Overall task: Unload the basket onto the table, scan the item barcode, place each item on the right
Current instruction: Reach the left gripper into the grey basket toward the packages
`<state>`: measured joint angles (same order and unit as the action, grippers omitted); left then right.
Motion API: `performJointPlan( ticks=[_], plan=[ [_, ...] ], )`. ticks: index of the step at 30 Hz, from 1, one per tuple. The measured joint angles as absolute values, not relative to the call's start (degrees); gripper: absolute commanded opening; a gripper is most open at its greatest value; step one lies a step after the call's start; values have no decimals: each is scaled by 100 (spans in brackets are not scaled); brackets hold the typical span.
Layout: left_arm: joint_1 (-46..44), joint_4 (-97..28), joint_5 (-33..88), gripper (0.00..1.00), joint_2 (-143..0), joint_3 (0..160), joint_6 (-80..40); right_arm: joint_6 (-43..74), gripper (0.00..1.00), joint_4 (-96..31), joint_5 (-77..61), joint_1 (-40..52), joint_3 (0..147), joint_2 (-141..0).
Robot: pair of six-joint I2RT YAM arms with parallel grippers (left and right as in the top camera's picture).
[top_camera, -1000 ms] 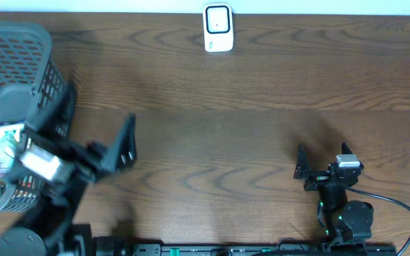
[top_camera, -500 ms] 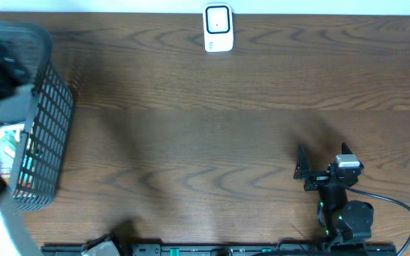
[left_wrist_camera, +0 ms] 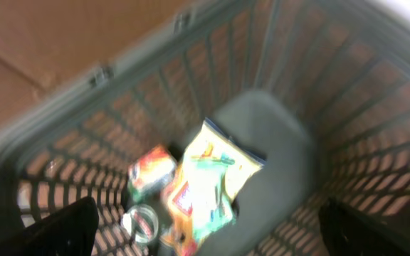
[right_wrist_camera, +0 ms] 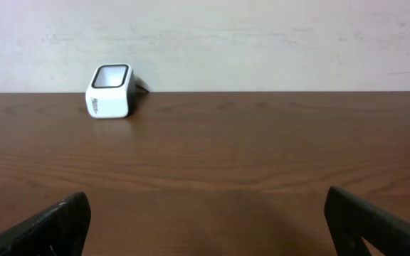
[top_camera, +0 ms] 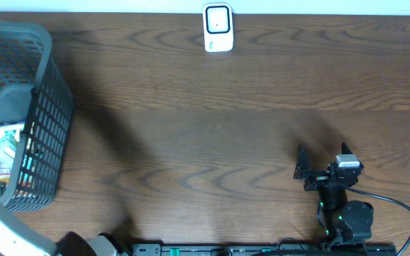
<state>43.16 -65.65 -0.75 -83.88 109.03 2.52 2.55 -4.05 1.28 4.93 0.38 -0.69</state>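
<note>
While the left gripper hangs spread and empty over the basket at frame left, drop squarely onto the colourful packet (right gripper idle, released), clearing the mesh; scanner sits top centre.

No text is legible; print on the colourful packets looks too blurred.

A dark wood-grain table runs back to a pale wall, and a grey mesh basket stands at its left edge.
</note>
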Motion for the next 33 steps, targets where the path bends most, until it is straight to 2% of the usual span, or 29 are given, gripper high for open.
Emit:
performJointPlan(
  ticks=[8, 18, 33],
  plan=[
    [4351, -6772, -91, 97, -9299, 10899, -143, 255, 99, -405, 128, 493, 38, -69],
    [4351, -7470, -1057, 98, -10355, 10796, -1476, 255, 99, -403, 128, 493, 38, -69],
    [4351, -5684, -891, 98, -10420, 8715, -1688, 255, 99, -403, 128, 493, 38, -69]
  ],
)
